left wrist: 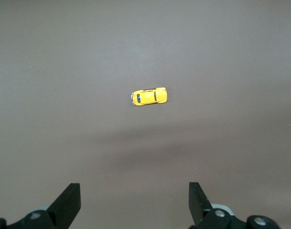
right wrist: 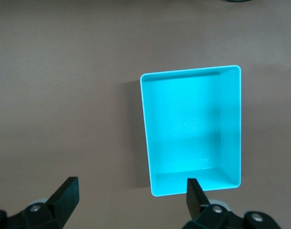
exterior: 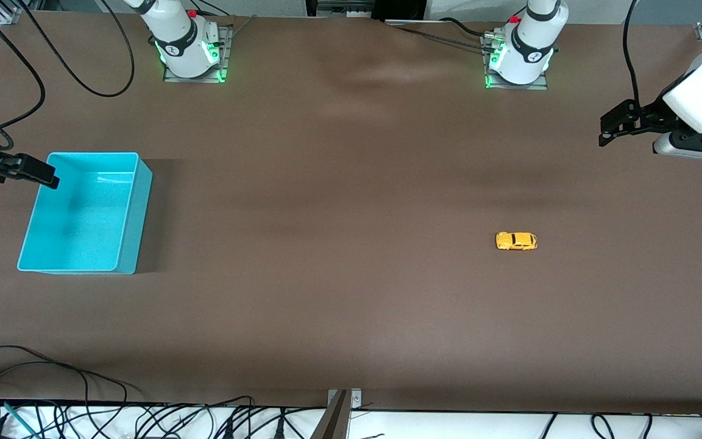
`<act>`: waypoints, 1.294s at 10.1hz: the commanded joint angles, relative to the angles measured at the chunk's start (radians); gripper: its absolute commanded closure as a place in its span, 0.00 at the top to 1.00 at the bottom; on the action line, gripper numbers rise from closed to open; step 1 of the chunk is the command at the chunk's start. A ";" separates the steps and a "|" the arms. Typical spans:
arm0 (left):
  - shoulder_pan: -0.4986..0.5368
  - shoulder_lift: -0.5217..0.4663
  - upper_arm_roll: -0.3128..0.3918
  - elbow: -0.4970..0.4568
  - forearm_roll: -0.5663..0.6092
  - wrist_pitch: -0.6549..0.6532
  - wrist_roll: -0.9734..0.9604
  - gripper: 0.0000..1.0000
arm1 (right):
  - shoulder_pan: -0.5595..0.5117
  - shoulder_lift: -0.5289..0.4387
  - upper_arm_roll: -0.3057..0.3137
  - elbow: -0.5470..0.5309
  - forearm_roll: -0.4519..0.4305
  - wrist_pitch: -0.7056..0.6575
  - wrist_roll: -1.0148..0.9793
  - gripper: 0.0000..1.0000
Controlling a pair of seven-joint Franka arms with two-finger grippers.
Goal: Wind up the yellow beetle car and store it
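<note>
Surface: brown table, seen from high up, with cables along its near edge.
Left arm: held raised at its own end of the table; the left gripper is kept in the air over bare table, fingers spread wide, nothing held.
Right arm: held raised at its own end; the right gripper is hung over the rim of the cyan bin, fingers spread wide, nothing held.
Car: the yellow beetle car is set on its wheels on the table, well apart from the left gripper and below it, untouched.
Left wrist view: car shown from above, ahead of the open fingers.
Right wrist view: bin interior shown; no car is seen in it.
</note>
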 commanded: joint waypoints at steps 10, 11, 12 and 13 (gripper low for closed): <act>-0.020 -0.003 -0.004 0.014 -0.010 -0.030 0.007 1.00 | -0.005 0.009 0.003 0.023 0.009 -0.022 -0.017 1.00; -0.020 -0.003 -0.004 0.014 -0.010 -0.031 0.007 1.00 | -0.005 0.009 0.003 0.023 0.010 -0.022 -0.017 1.00; -0.018 -0.003 -0.004 0.014 -0.010 -0.034 0.007 1.00 | -0.005 0.009 0.003 0.022 0.010 -0.022 -0.017 1.00; -0.020 -0.003 -0.004 0.014 -0.010 -0.034 0.007 1.00 | -0.005 0.008 0.003 0.023 0.009 -0.022 -0.017 1.00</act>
